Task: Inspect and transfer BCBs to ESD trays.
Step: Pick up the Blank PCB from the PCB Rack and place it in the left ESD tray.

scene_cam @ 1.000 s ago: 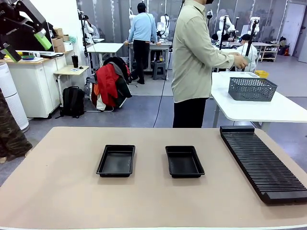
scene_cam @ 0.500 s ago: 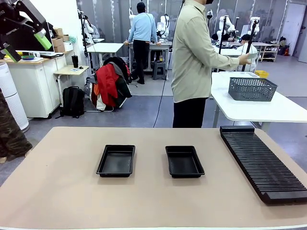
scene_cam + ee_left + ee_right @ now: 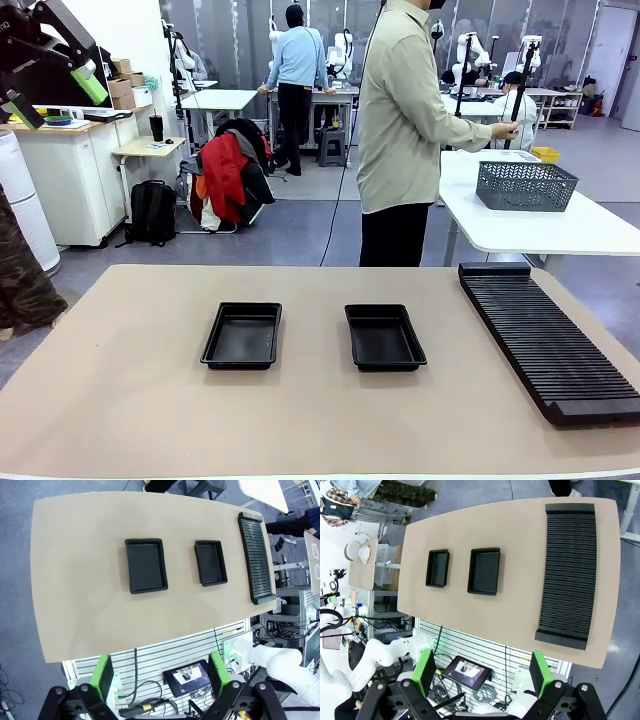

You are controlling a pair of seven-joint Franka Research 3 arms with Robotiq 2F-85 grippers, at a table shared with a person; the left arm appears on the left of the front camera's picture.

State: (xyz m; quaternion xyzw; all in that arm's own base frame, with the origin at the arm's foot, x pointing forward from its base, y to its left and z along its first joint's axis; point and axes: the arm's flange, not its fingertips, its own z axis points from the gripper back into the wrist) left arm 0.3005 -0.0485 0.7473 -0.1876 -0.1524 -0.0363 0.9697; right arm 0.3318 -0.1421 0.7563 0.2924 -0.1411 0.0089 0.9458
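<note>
Trays wait bare on the bench, the second tray just beside the first with a gap between them. Both lie far out ahead of the left claw, well apart from it, and just as far ahead of the right claw. Each claw hangs high over the bench with its green pads spread wide, pinching nothing. A long black slotted rack runs beside the trays on the right claw's side.

Past the bench, a person stands turned toward a white side bench that carries a grey mesh basket, one hand raised above it. Whether that hand holds a board is too small to tell.

The task looks to be at its very start: boards are probably being fetched and nothing is in a tray. The next move calls for a board to come within a claw's reach, then a level, gentle pinch on its edges.

Against a second ago, trays, rack and claws are unchanged. Only the person's hand has shifted slightly.
</note>
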